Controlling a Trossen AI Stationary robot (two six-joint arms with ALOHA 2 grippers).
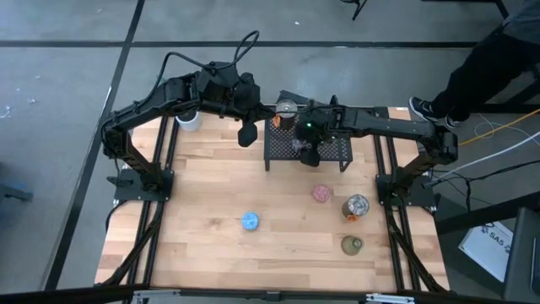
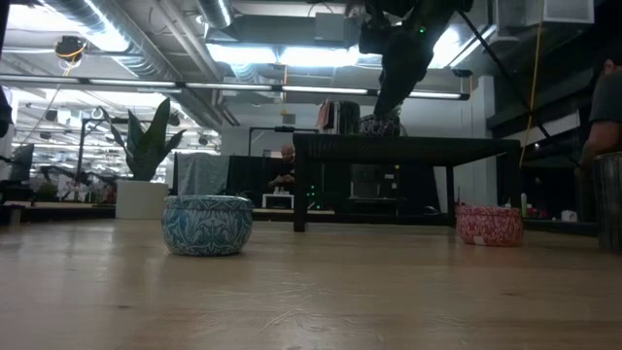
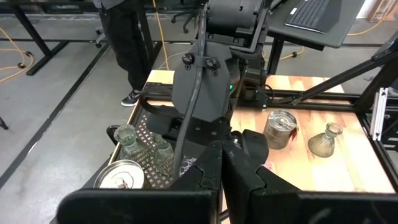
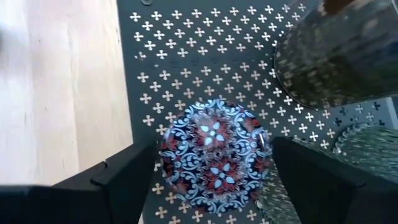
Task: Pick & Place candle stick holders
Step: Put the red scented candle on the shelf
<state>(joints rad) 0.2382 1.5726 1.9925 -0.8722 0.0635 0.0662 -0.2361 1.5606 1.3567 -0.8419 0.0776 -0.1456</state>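
Blue holder (image 2: 207, 225) and pink holder (image 2: 489, 225) sit loose on the worktop (image 1: 211, 186), silvery one (image 1: 356, 206) and olive glass one (image 1: 352, 245) nearby. Right hand (image 4: 211, 168) wide apart, straddling a patterned purple holder (image 4: 214, 157) on the black mesh rack (image 1: 337, 150). Left hand (image 1: 247, 133) hangs beside the rack, fingers together, holding nothing.

High cam looks straight down; low cam level at table-top; both share the black rack (image 1: 308, 145).
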